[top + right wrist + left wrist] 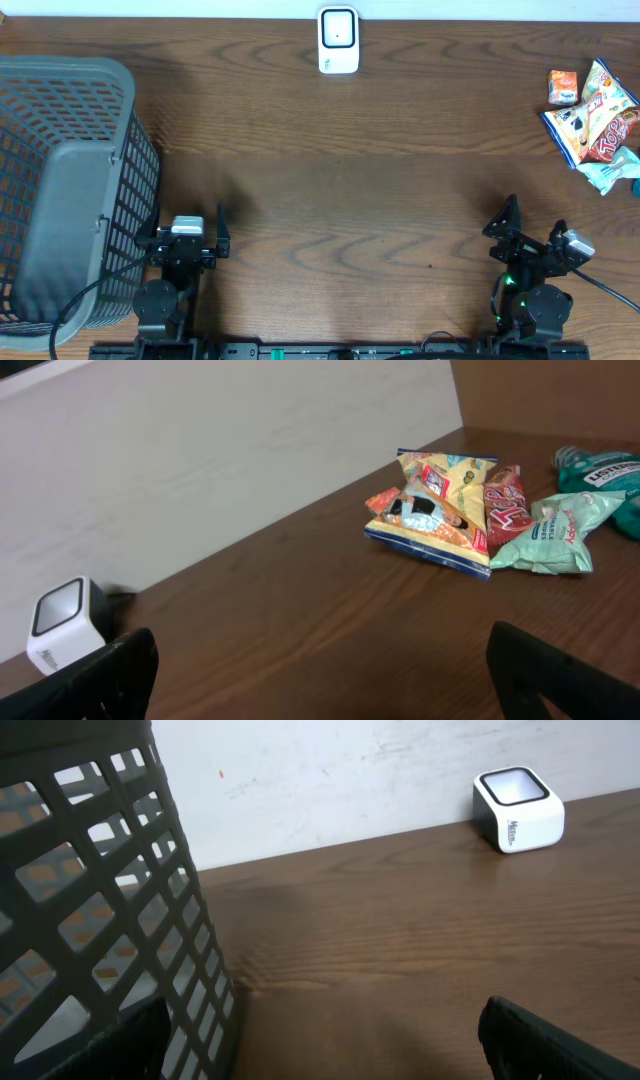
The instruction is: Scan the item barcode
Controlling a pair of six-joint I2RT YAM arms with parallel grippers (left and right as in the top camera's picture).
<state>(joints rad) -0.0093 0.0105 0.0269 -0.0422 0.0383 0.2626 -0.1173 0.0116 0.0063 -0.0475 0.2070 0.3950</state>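
Scanner [338, 40] untouched; left end effector [188, 218], right end effector [533, 222] spread, raised.

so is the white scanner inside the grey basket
No, the white box-shaped scanner stands on the wooden table at its far edge, apart from the grey plastic mesh basket.

Table [350, 200]: dark brown wood, visible grain, smooth, low satin sheen. Basket [140, 190]: grey plastic lattice, matt. Barcode scanner [338, 40]: white plastic housing, smooth, glossy; reflective window. Snack packets [435, 510]: printed film, glossy, crinkled. Wall [200, 470]: off-white, matt, faintly scuffed.
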